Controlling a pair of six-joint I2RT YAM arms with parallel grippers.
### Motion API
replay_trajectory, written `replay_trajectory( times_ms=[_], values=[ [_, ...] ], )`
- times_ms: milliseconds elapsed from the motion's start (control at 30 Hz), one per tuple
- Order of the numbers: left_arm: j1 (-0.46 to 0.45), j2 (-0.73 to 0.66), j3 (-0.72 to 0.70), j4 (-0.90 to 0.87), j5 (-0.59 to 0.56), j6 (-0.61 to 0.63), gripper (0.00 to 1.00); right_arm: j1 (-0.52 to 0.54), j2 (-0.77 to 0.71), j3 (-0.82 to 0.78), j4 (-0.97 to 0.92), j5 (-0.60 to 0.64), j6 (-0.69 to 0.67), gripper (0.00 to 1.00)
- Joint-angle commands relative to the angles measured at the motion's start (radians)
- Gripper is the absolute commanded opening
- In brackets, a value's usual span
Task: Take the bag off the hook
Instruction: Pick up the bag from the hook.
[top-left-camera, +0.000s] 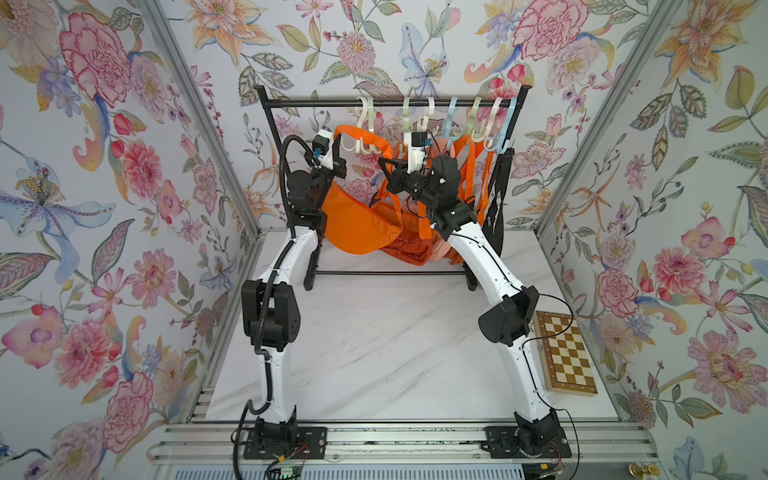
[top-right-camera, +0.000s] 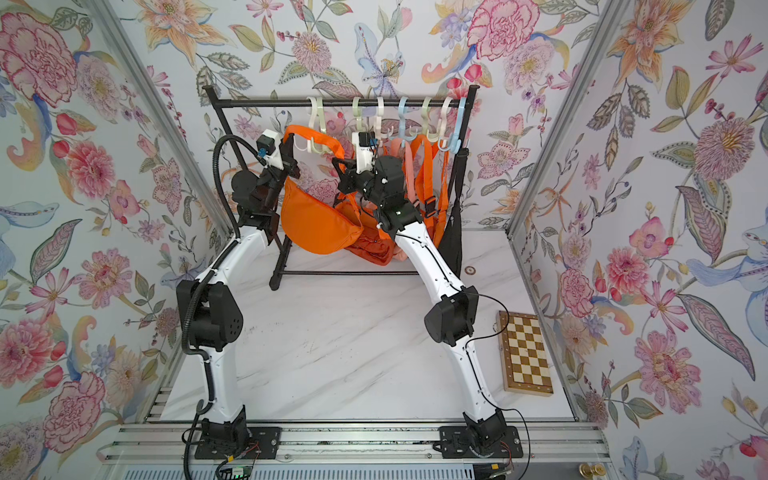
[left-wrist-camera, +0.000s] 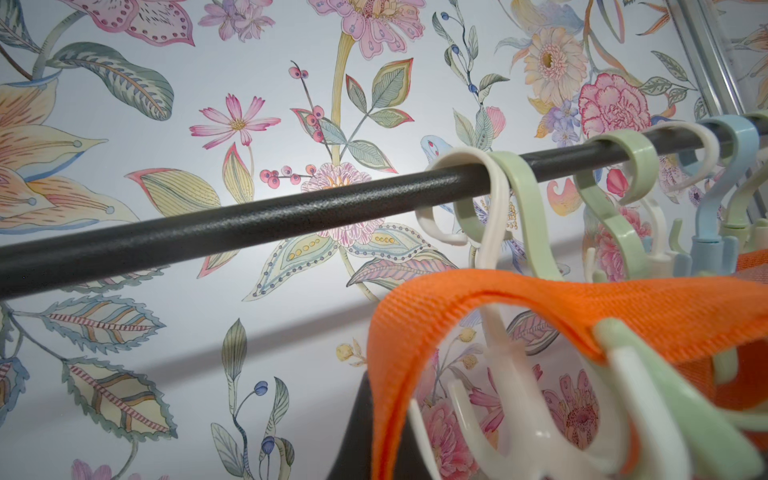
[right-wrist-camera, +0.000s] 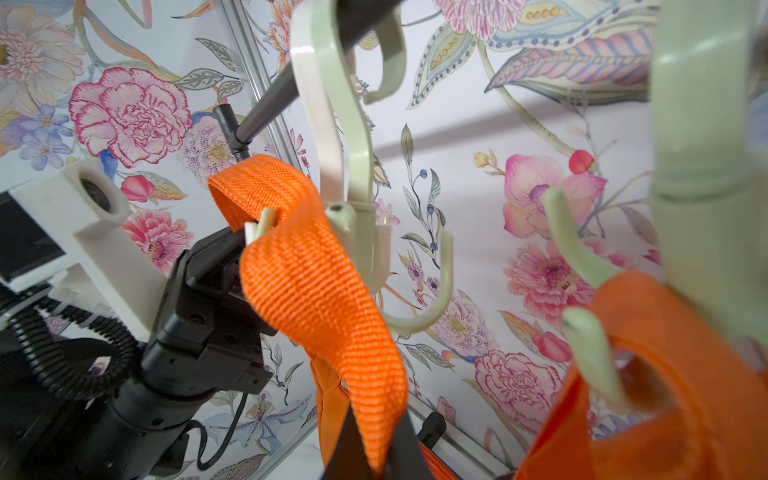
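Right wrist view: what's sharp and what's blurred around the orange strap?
Right wrist view: the woven orange fabric strap is sharp, weave visible; the pale green plastic hook nearest the lens is blurred. Left wrist view: the black metal rail is crisp and throws a soft shadow on the floral wallpaper.

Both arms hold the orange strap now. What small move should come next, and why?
Probably raise both grippers a little, together. The left gripper and right gripper are shut on the orange strap, but it lies over the prongs of the hook, whose tips poke up beside it; pulling away now would likely snag.
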Motion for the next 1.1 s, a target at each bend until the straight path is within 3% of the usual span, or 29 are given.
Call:
replay_trajectory(
  times_ms=[0, 1067],
  values=[
    [-0.001, 0.035, 0.072, -0.042, -0.027, 0.008, 0.0, -0.021, 0.03, 0.02, 0.066, 0.02, 0.055, 0.0],
    [-0.01, -0.054, 0.201, -0.207, -0.038, -0.055, 0.0, -0.001, -0.077, 0.017, 0.064, -0.03, 0.076, 0.0]
  ],
)
